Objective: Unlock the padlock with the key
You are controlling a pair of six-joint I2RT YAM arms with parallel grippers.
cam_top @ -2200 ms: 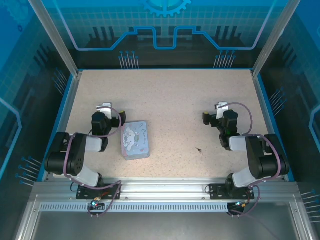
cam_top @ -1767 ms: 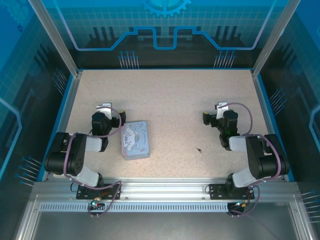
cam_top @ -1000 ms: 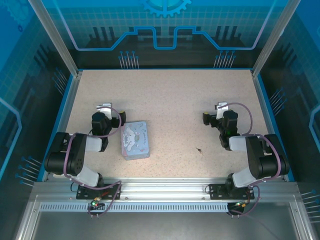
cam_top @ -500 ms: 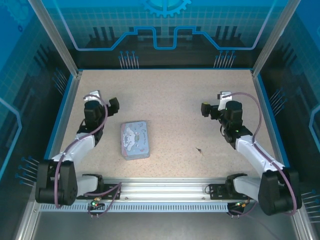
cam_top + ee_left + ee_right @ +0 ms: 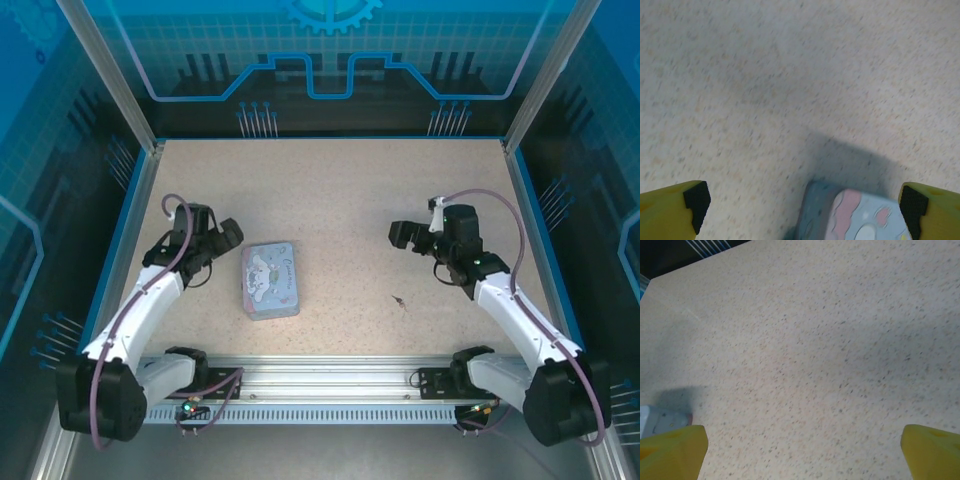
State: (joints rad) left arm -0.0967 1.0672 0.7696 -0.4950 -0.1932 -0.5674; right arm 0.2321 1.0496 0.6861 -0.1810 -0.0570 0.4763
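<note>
a: from above, where's the key?
b: the key (image 5: 398, 299) lies on the table (image 5: 330, 180) toward its near edge, right of the tin (image 5: 270, 280), with the left pincer (image 5: 228, 233) and right pincer (image 5: 400, 237) well apart from it
a: left wrist?
b: left pincer spread wide, a tin corner between its fingers (image 5: 696, 197)
a: right wrist?
b: right pincer spread wide over bare table

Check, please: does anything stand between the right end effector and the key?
Nothing visible does. Bare table lies between the right end effector and the key; the tin sits far off to the left.
</note>
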